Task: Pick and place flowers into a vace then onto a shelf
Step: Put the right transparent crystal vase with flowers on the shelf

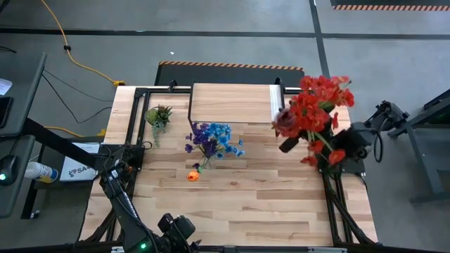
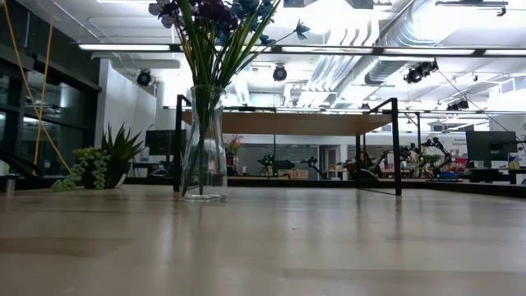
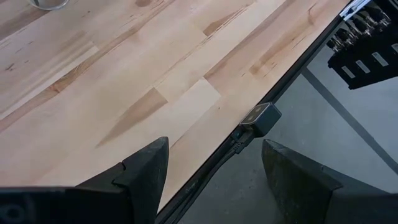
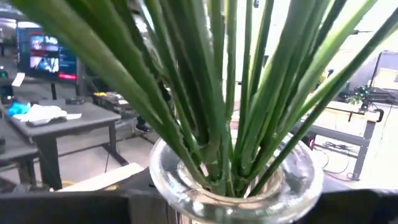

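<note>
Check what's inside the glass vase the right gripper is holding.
Green stems of the red flowers fill the vase mouth, held by the right gripper. Anything lower inside the vase, water included, is hidden.

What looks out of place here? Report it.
An orange bloom lies loose on the table, just beside the vase of blue flowers rather than in it. Nothing else stands out.

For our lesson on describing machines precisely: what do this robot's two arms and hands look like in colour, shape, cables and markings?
Both arms are dark, jointed links. The left arm rises from the table's near edge, with a small green light near its base. The left hand ends in two broad, dark, wedge-shaped fingers. The right arm is equally black and blocky, with dark cabling looping beside it. No lettering is legible.
</note>
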Action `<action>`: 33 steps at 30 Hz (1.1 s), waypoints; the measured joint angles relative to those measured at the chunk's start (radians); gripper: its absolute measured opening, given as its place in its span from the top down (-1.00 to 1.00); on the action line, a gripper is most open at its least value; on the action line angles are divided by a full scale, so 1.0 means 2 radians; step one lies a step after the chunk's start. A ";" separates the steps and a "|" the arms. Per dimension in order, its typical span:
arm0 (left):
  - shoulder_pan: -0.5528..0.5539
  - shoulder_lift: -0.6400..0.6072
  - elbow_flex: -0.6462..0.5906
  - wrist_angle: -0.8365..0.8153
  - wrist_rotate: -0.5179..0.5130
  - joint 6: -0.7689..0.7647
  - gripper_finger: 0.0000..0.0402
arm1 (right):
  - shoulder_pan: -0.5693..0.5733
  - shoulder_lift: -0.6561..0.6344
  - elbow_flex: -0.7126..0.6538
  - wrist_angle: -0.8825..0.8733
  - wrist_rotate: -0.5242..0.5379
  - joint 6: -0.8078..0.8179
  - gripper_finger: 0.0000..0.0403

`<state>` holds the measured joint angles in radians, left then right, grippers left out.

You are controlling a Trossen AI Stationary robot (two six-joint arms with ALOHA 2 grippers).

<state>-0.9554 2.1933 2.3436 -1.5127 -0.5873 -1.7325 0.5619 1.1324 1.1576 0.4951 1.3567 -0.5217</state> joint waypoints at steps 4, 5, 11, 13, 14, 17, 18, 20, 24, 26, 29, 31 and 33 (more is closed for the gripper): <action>0.000 0.000 0.000 0.000 0.000 0.000 -0.45 | -0.037 0.000 0.000 -0.028 -0.032 0.037 0.27; 0.000 0.000 0.000 0.000 0.000 0.000 -0.45 | -0.047 0.000 0.000 -0.040 -0.039 0.049 0.27; 0.000 0.000 0.000 0.000 0.000 0.000 -0.45 | -0.106 0.000 -0.001 -0.152 -0.093 0.170 0.27; 0.000 0.000 0.000 0.000 0.000 0.000 -0.45 | -0.127 0.000 -0.001 -0.192 -0.111 0.210 0.27; 0.000 0.000 0.000 0.000 0.000 0.000 -0.45 | -0.136 0.000 -0.001 -0.210 -0.118 0.226 0.27; 0.000 0.000 0.000 0.000 0.000 0.000 -0.45 | -0.164 0.000 -0.001 -0.251 -0.137 0.262 0.27; 0.000 0.000 0.000 0.000 0.000 0.000 -0.45 | -0.172 0.000 -0.001 -0.258 -0.145 0.271 0.27; 0.000 0.000 0.000 0.001 0.000 0.000 -0.45 | -0.188 0.000 -0.001 -0.264 -0.164 0.275 0.27; 0.000 0.000 0.000 0.000 0.000 0.000 -0.45 | -0.216 0.001 -0.001 -0.264 -0.189 0.276 0.27; 0.000 0.000 0.000 0.000 0.000 0.000 -0.45 | -0.230 0.001 -0.001 -0.264 -0.198 0.276 0.27; 0.000 0.000 0.000 0.000 0.000 0.000 -0.45 | -0.252 0.001 -0.001 -0.265 -0.223 0.276 0.27; 0.000 0.000 0.000 0.001 0.000 0.000 -0.45 | -0.266 0.001 -0.001 -0.269 -0.239 0.276 0.27; 0.000 0.000 0.000 0.000 -0.001 0.000 -0.45 | -0.279 0.001 -0.001 -0.272 -0.250 0.276 0.27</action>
<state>-0.9558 2.1933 2.3436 -1.5119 -0.5883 -1.7332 0.0041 1.1339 1.1561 -0.0496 0.8558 0.0303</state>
